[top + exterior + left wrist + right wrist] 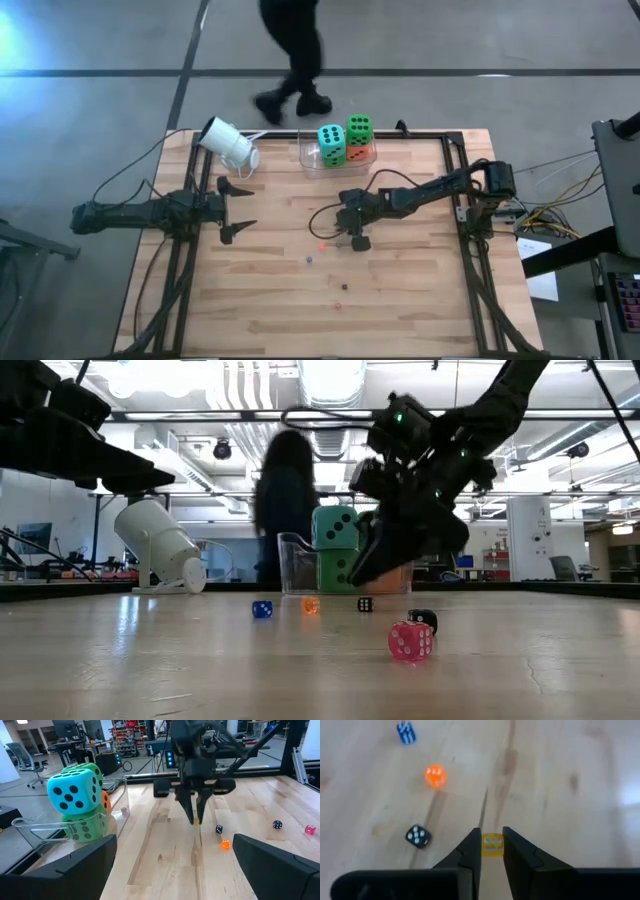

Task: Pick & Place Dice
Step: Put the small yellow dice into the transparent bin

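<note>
- Jaws of the right gripper [492, 851] pinched a tiny yellow die [493, 844] at mid-table; the left gripper's [236, 208] were spread.
- Tiny orange [435, 775], black [417, 836] and blue [406, 732] dice lay nearby.
- Large teal soft die [332, 144] sat in a clear plastic tray [311, 160].

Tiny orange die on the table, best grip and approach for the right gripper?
Take the tiny translucent orange die across two opposite flat faces, coming straight down from above. It sits flat on the wooden table, apart from the tiny black die and tiny blue die. The right gripper is already shut on a tiny yellow die, so place that first.
</note>
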